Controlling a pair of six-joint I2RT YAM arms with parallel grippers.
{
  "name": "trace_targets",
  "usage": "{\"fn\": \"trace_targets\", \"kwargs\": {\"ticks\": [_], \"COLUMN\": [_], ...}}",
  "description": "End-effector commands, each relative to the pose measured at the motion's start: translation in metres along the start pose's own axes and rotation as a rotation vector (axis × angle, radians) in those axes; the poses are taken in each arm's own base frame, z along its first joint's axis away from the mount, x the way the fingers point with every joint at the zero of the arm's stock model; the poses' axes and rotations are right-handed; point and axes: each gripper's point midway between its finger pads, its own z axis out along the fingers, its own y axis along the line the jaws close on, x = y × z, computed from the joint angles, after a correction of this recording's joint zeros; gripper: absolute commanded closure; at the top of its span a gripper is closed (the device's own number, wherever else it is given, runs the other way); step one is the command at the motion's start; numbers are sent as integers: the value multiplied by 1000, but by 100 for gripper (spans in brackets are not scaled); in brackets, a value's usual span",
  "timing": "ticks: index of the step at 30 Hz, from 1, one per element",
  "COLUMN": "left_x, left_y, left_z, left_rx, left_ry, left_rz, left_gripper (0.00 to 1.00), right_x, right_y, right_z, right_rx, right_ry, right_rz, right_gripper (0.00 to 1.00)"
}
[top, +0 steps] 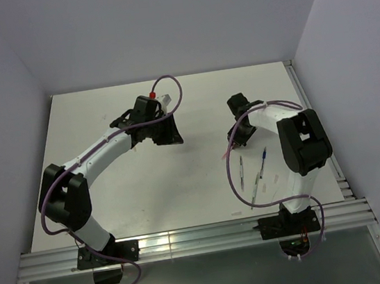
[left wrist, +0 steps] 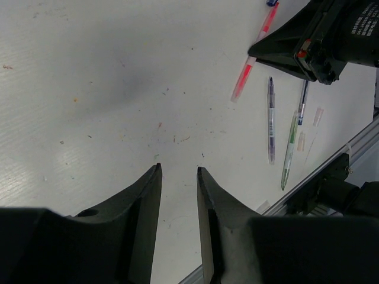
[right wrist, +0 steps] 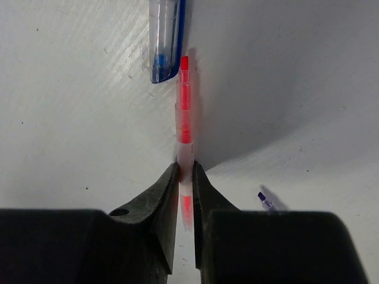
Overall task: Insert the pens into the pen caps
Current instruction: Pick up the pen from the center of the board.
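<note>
A: Where is the thin translucent red-pink pen (right wrist: 185, 112) being found, and by what is it being held?

B: It is being shown in the middle of the right wrist view, on the white table (left wrist: 89, 89). It is being pinched between the two black fingers of the right gripper (right wrist: 185, 171). Both sides of the pen seem to be pressed, and no gap is being seen.

A: How is its long axis being directed?

B: Straight away from the claw, toward the top of the frame, so the fingers are being set across it. The grip is being taken on the lower part, and the red tip is being left free ahead.

A: What is being seen near that tip?

B: A clear plastic tube with a blue end (right wrist: 166, 41) is being shown just to the upper left of it. Whether it is a cap or a pen cannot be told.

A: And the left gripper (left wrist: 179, 171)?

B: It is being held partly open with nothing between the fingers, at the bottom of its own view. The pale short marks on the table are being seen well apart, at the upper right. The right arm is therefore being judged the nearer one, and a cap would have to be met along the pen's axis.
</note>
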Motion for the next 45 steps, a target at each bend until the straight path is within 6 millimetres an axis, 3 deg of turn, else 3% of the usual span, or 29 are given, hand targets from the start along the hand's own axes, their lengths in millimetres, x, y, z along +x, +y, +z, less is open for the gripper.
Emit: {"fn": "trace_targets", "kwargs": {"ticks": [1,13,22,32,45], "left_x": [-3,1,3,5,7], "left_y": [-8,-5,-5,-4,-6], "left_z": [4,10,11,12,13], "left_rx": [49,49,52,53,65], "left_ry": [-7,13,20,22,29], "left_rz": [-4,-13,-15,-14,-15], "left_gripper": [64,64,64,64,64], "right_x": [16,44,54,46,18], "right_y": [-7,1,-1,-6,-8], "right_z": [-6,-9,-12,-10,-8], "right_rx": [6,-4,1,42,69], "right_ry": [18,24,-1,-24,-63], "right_rz": [-38,-146,-243,-279,-261], "right_gripper": [90,91,81,69,68]}}
